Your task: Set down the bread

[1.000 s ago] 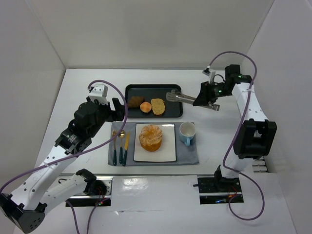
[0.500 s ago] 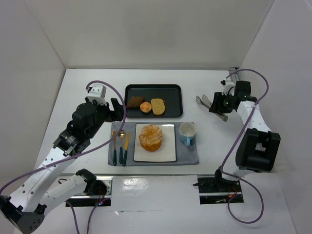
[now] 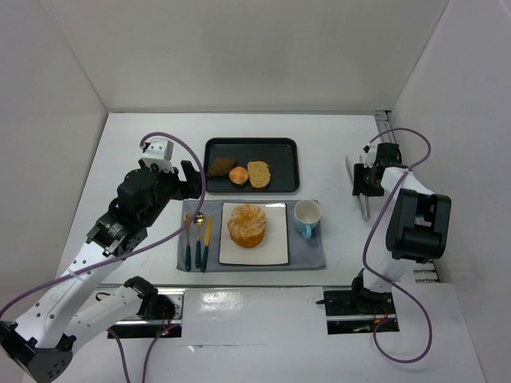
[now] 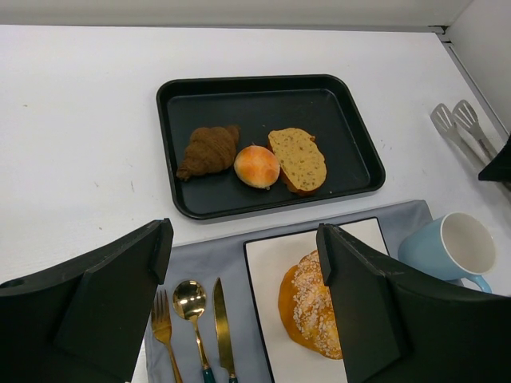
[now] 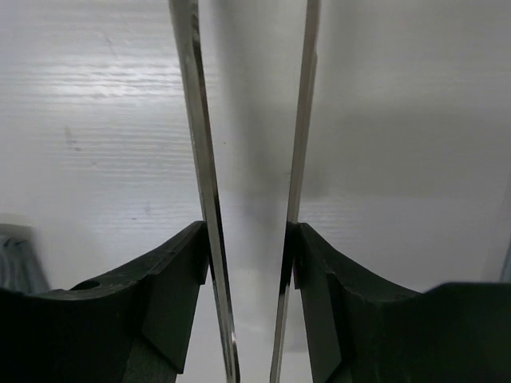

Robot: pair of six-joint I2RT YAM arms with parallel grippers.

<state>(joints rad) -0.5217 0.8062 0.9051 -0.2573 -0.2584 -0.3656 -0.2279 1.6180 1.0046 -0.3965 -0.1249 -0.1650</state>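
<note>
Bread (image 3: 247, 225): on plate (image 3: 275, 243), frame centre, below tray (image 3: 279, 152). Left jaws: spread, empty, left of tray. Right jaws: pinching tongs (image 4: 444, 120), right side, over desk (image 3: 136, 144).

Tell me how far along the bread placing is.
Done: the bread sits on the white plate, on the grey mat. In hand: the right gripper holds the tongs, empty, well to the right of the plate. The left gripper hangs open with nothing in it. Left: probably just setting the tongs down.
</note>
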